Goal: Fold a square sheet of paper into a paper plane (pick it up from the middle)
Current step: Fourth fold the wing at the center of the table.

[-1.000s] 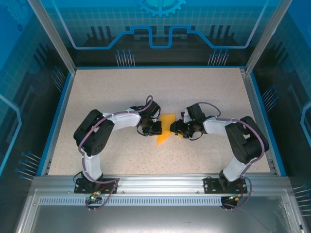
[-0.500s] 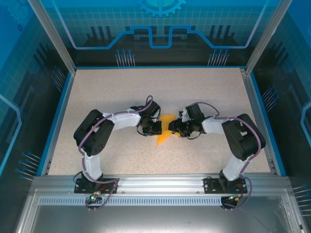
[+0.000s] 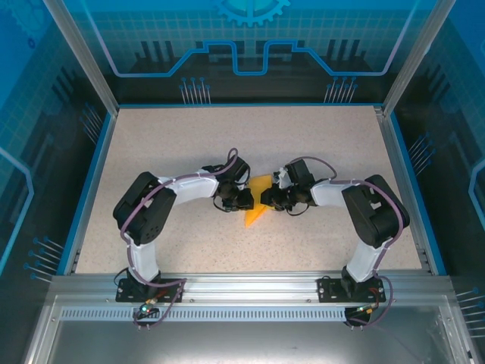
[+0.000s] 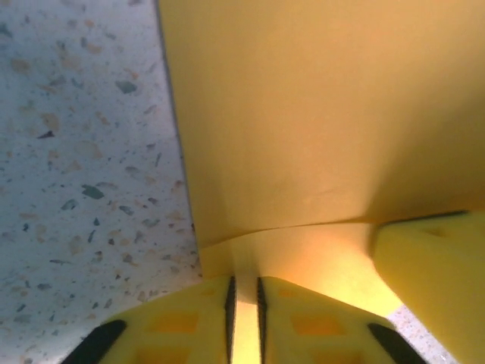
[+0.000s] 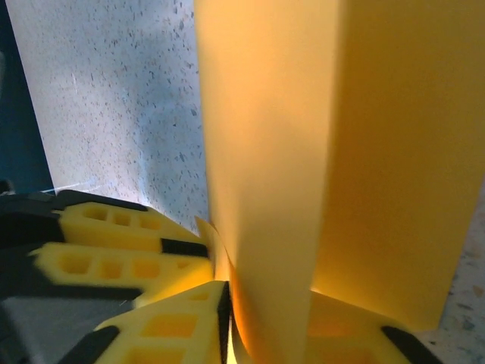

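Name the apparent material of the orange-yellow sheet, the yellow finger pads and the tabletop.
Sheet: thin matte paper, seemingly; it holds a crease and glows where light passes through. Finger pads: matte yellow with moulded recesses, likely soft plastic or foam. Tabletop: smooth speckled beige, perhaps laminate or stone composite.

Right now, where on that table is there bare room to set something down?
The far half of the table, up to its blue back rim, is bare; so is the near strip between the paper and the metal rail. The middle is crowded: the left gripper and right gripper meet on the paper.
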Tool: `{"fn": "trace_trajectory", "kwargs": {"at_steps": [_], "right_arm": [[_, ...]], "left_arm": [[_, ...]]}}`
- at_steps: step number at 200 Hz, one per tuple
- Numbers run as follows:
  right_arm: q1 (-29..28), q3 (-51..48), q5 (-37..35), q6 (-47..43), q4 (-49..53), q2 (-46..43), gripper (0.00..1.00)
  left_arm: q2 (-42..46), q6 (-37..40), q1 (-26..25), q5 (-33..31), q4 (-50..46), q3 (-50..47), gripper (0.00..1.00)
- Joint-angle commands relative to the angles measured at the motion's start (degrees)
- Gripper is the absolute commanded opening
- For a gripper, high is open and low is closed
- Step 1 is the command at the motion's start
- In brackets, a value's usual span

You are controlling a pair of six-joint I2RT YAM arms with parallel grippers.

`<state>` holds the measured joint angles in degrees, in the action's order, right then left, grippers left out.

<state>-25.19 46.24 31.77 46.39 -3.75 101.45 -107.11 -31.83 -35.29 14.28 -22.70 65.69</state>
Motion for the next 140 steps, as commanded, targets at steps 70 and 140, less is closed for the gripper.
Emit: {"fn": "trace_trajectory", "kwargs": {"at_steps": [70, 140], "right_arm": [[-1.18, 2.07, -0.28, 0.67, 2.84, 0.55, 0.16], [-1.16, 2.36, -0.22, 0.98, 4.01, -0.01, 0.16]], "left_arm": [[13.37, 1.6, -7.61, -9.53, 2.94, -8.66, 0.4], [8.15, 0.96, -15.71, -24.22, 1.19, -6.14, 0.46]]}}
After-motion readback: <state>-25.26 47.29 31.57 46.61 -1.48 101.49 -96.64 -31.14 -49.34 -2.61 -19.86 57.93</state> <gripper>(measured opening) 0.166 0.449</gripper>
